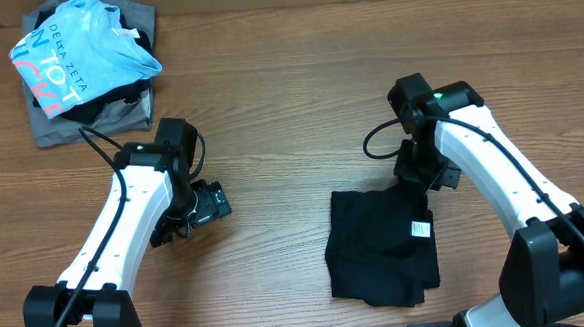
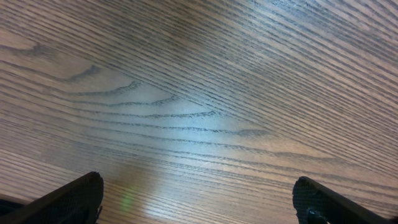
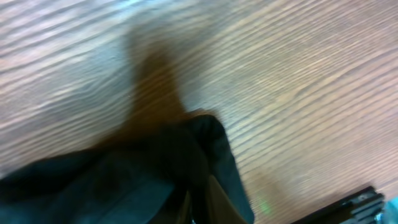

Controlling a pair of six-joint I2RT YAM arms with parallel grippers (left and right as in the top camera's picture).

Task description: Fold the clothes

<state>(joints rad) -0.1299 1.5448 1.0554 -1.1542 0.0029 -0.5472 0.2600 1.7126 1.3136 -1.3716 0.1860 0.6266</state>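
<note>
- The table (image 1: 288, 94) shows open wood grain across its middle, between the two arms. The left edge of the black T-shirt (image 1: 376, 244) faces that open stretch.
- At the far left corner lies a pile: a light blue shirt (image 1: 71, 55) printed DELTA ZETA on top of a grey garment (image 1: 95, 122), well apart from the T-shirt.
- The left pincer (image 1: 211, 203) hovers over bare wood, jaws spread wide, holding nothing.
- The right pincer (image 1: 425, 177) is at the T-shirt's far right corner. Its wrist view is blurred, so I cannot tell whether it grips the cloth.
- The T-shirt lies on the right half, folded into a rough rectangle with uneven edges. A small white neck label (image 1: 419, 228) shows near its right side.
</note>
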